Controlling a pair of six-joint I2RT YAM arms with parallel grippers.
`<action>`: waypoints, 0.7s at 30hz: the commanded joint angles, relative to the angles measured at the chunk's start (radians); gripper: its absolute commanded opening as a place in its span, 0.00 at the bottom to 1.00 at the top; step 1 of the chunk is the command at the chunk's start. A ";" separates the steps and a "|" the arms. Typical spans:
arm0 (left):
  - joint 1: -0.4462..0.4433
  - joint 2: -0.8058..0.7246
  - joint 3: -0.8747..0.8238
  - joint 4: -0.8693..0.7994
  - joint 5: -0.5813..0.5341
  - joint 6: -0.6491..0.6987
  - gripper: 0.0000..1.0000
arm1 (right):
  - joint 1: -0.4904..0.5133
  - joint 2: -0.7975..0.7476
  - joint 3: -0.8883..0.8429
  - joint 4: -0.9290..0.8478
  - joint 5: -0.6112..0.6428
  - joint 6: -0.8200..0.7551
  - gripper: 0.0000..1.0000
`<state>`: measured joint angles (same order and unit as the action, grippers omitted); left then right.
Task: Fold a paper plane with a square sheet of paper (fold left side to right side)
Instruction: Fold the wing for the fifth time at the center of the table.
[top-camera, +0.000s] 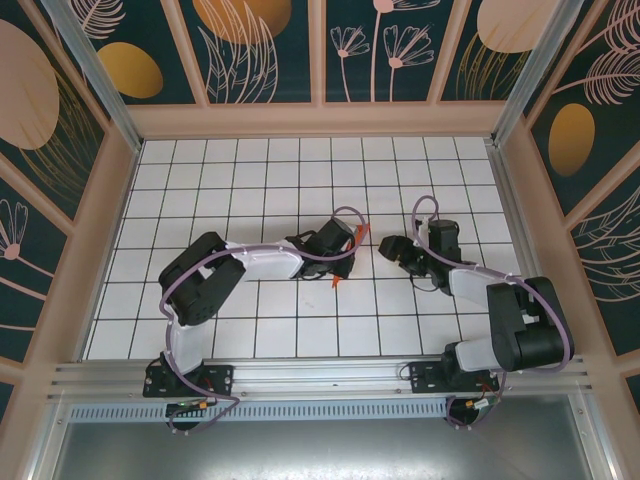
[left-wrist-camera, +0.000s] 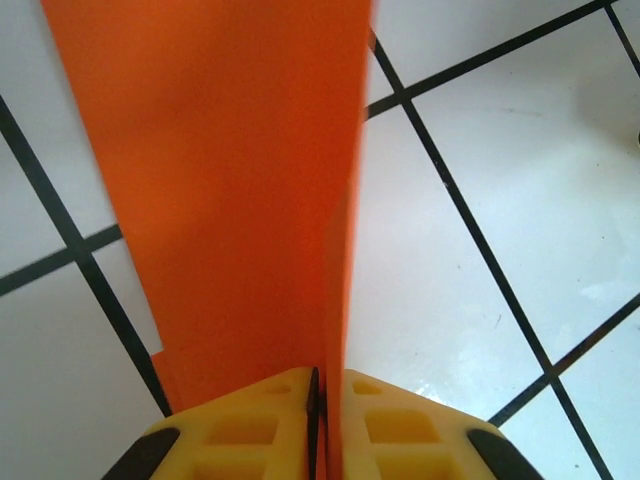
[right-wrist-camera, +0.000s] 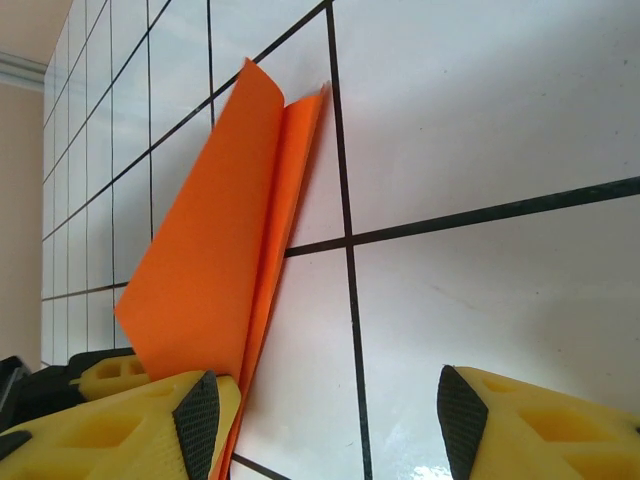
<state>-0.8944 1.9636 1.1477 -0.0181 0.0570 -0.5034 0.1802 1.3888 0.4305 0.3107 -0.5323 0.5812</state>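
Left claw (left-wrist-camera: 318, 390) pinches folded paper (left-wrist-camera: 230, 180), seemingly just an orange sliver overhead.

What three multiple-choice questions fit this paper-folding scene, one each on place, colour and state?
1. Where is the folded orange paper? A taped to the back wall; B under an arm's base; C pinched in the left gripper.
2. What colour are the gripper fingers? A yellow; B blue; C white.
3. The right gripper is: A shut on paper; B open; C shut empty.
Answers: C, the left wrist view shows closed fingers clamping the paper; A, both wrist views show yellow; B, its fingers stand wide apart.
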 joint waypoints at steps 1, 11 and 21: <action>0.010 -0.022 -0.019 0.062 0.112 -0.046 0.15 | 0.004 0.013 -0.019 0.057 -0.042 -0.010 0.63; 0.039 0.006 -0.031 0.130 0.217 -0.094 0.17 | 0.076 0.090 -0.038 0.254 -0.056 0.115 0.62; 0.044 0.042 -0.026 0.163 0.261 -0.120 0.17 | 0.126 0.181 0.009 0.311 -0.011 0.170 0.55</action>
<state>-0.8570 1.9907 1.1294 0.1150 0.2886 -0.6041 0.2970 1.5444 0.4129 0.5625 -0.5652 0.7227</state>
